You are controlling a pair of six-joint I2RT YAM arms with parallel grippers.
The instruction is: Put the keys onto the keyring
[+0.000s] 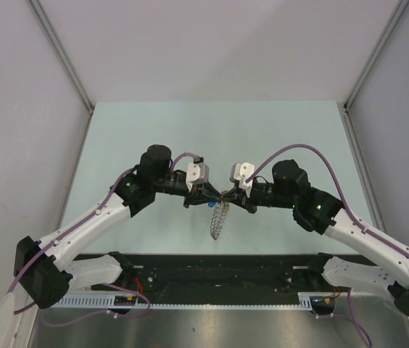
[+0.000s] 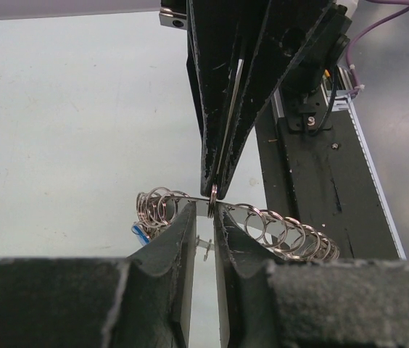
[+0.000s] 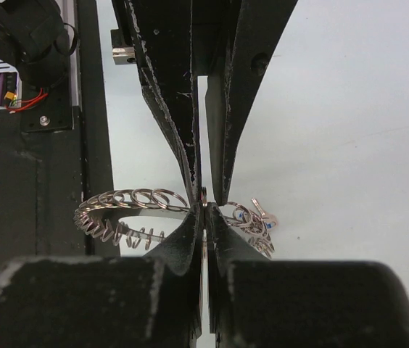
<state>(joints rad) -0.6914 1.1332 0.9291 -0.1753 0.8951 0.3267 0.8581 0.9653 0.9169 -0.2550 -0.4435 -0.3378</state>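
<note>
The keyring [image 1: 219, 220] is a silver coiled ring, held above the table and hanging down between my two grippers. In the left wrist view the keyring [image 2: 299, 235] runs across behind my fingertips. In the right wrist view the keyring [image 3: 125, 199] curves off to the left. My right gripper [image 3: 204, 206] is shut on the ring's thin metal edge. My left gripper [image 2: 204, 210] stands slightly apart, its fingers astride the ring's band opposite the right gripper's tips. A blue-headed key [image 2: 141, 233] hangs on the ring; it also shows in the right wrist view [image 3: 242, 215] and from above [image 1: 211, 206]. Other keys are out of view.
The pale green table [image 1: 154, 130] lies under the arms, with grey walls on three sides. A black rail with wiring [image 1: 219, 272] runs along the near edge and shows at the side of both wrist views.
</note>
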